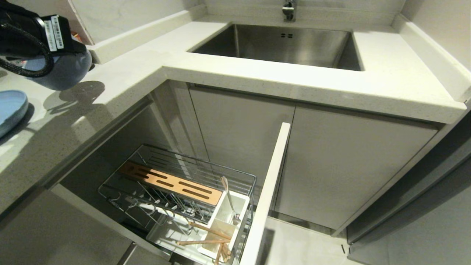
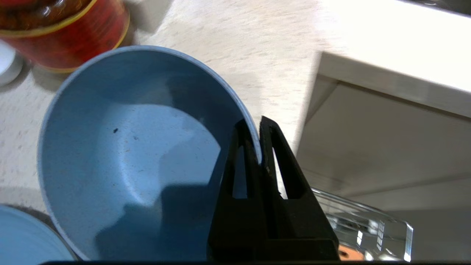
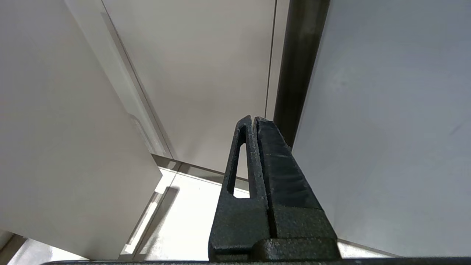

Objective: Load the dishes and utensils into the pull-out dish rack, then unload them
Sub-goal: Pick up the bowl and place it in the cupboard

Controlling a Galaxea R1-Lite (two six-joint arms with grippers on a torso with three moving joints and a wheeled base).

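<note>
left gripper (image 2: 257,136) pinching the rim of the blue bowl (image 2: 128,154) over the counter (image 1: 257,75), beside the plate (image 1: 11,110); right gripper (image 3: 254,125) closed, empty, by cabinet doors

from the head cam i only get part of the bowl (image 1: 62,71), the left arm covers its top. plate (image 1: 11,110) is cut off by the frame edge, just a sliver showing. red jar (image 2: 62,33) in the left wrist cam is cropped too, label unreadable. spoon (image 1: 229,198) bowl end sits visible in the utensil box (image 1: 241,200). chopsticks (image 1: 206,239) tips prob run out of frame.
</note>
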